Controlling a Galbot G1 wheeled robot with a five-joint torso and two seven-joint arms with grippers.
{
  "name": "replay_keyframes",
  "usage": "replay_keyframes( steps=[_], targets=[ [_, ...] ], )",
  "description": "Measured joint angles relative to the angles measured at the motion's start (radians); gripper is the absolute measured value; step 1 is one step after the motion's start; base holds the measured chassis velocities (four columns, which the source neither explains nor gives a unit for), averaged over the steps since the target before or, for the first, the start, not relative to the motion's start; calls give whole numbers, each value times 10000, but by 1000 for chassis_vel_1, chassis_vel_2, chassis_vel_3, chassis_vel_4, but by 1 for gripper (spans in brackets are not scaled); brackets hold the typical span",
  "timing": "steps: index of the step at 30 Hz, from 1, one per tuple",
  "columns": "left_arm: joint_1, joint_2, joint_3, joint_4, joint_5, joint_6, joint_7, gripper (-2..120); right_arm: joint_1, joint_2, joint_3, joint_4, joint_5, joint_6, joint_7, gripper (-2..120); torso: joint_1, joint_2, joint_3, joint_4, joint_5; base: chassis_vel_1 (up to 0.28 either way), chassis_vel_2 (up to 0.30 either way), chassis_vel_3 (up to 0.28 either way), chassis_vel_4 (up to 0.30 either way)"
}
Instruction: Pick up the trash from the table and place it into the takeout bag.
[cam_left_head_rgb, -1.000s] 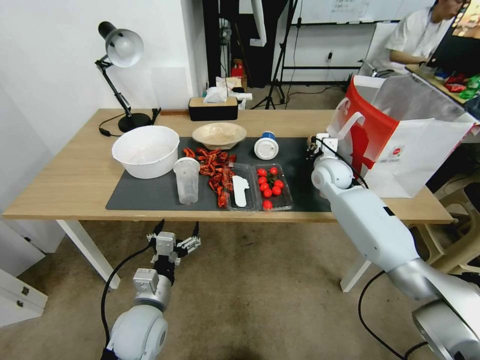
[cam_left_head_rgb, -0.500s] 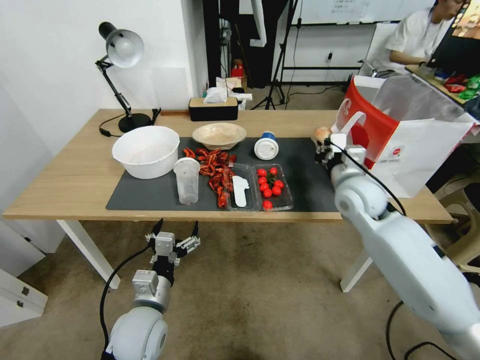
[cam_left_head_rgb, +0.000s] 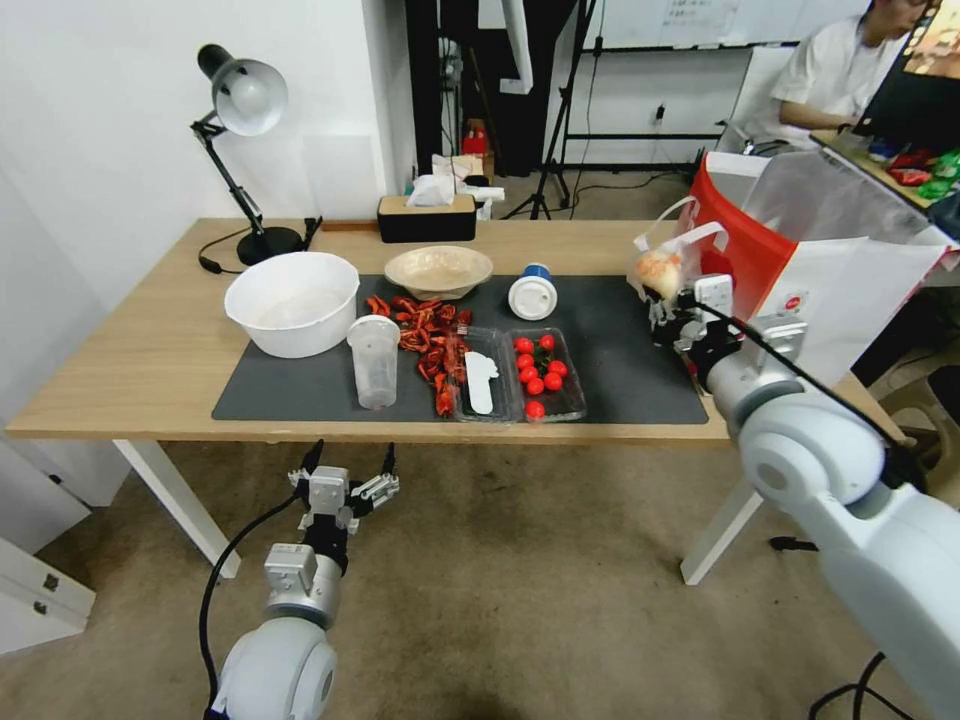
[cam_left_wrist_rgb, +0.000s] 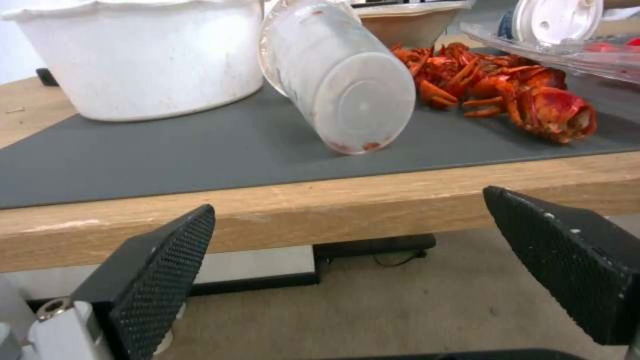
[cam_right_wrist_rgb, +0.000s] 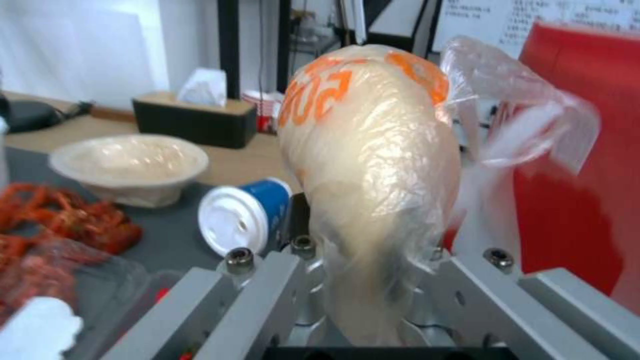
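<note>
The right claw (cam_left_head_rgb: 668, 305) is clenched on the wrapped lump (cam_left_head_rgb: 658, 268), holding it in the air above the right end of the dark mat (cam_left_head_rgb: 300, 385), just beside the red side of the takeout bag (cam_left_head_rgb: 800, 290). In the right wrist view the lump (cam_right_wrist_rgb: 373, 150) stands up between the claw's metal fingers (cam_right_wrist_rgb: 267, 285), its loose plastic flaring toward the bag's red wall (cam_right_wrist_rgb: 587, 150).

The left claw (cam_left_head_rgb: 345, 480) hangs spread wide and empty below the bench's (cam_left_head_rgb: 130, 370) front edge, level with the clear cup (cam_left_wrist_rgb: 340, 80).

On the mat stand one clear cup (cam_left_head_rgb: 374, 360), one white-lidded blue cup (cam_left_head_rgb: 532, 293) lying on its side, one beige bowl (cam_left_head_rgb: 438, 270), one large white bowl (cam_left_head_rgb: 291, 302), one tray of tomatoes (cam_left_head_rgb: 542, 372) and a heap of red shells (cam_left_head_rgb: 425, 335).

The mat between the tomato tray and the bag is bare.
</note>
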Motion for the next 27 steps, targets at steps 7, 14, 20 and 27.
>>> replay_keyframes(
  steps=[7, 14, 20, 27],
  targets=[
    [6, -32, 40, -4, 34, 1, -9, 100, -13, -411, 319, 562, 423, -104, 83, 7, 0, 0, 0, 1, 0, 0, 0, 0, 0],
    [52, -42, 27, -65, 42, 6, -15, 100, 359, -743, 490, 657, 535, 160, 559, 7, 0, 0, 0, 0, 1, 0, 0, 0, 0],
    [97, -41, 13, -134, 42, 9, -17, 100, 1426, -1120, 656, -1, 1236, 454, 1341, 7, 2, -1, 0, 1, 0, 0, 0, 0, 0],
    [121, -71, 93, -145, 45, 12, -15, 100, 2539, -1491, 663, -1808, 2048, 702, 1750, 7, 3, -1, 1, 1, 0, 0, 0, 0, 0]
  ],
)
